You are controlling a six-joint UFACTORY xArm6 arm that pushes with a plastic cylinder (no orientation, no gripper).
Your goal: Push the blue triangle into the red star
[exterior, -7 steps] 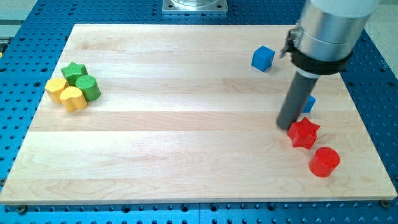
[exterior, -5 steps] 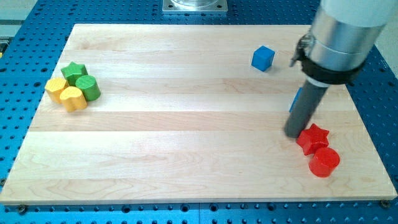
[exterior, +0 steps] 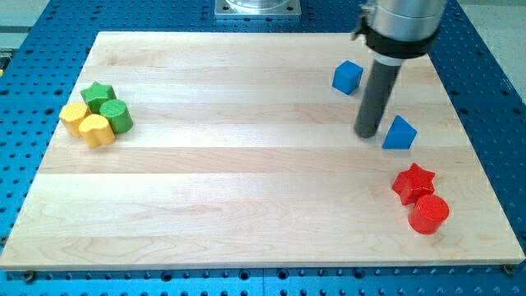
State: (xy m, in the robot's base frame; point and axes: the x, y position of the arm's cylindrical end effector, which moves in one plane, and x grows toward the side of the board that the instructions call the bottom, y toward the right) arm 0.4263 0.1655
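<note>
Now two blue blocks (exterior: 399, 133), two red, two green, two yellow; my tip (exterior: 367, 133) beside blue triangle.

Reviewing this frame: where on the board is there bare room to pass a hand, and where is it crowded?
Bare wood spans the middle, between the green and yellow cluster at the view's left and my tip. The bottom strip is free too. It is crowded at the right: my tip sits just left of the blue triangle, below the blue cube, with the red star touching the red cylinder.

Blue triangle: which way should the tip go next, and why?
Probably shift my tip up and rightward to get behind the blue triangle; it now sits at the triangle's left, while the red star lies toward the view's bottom.
</note>
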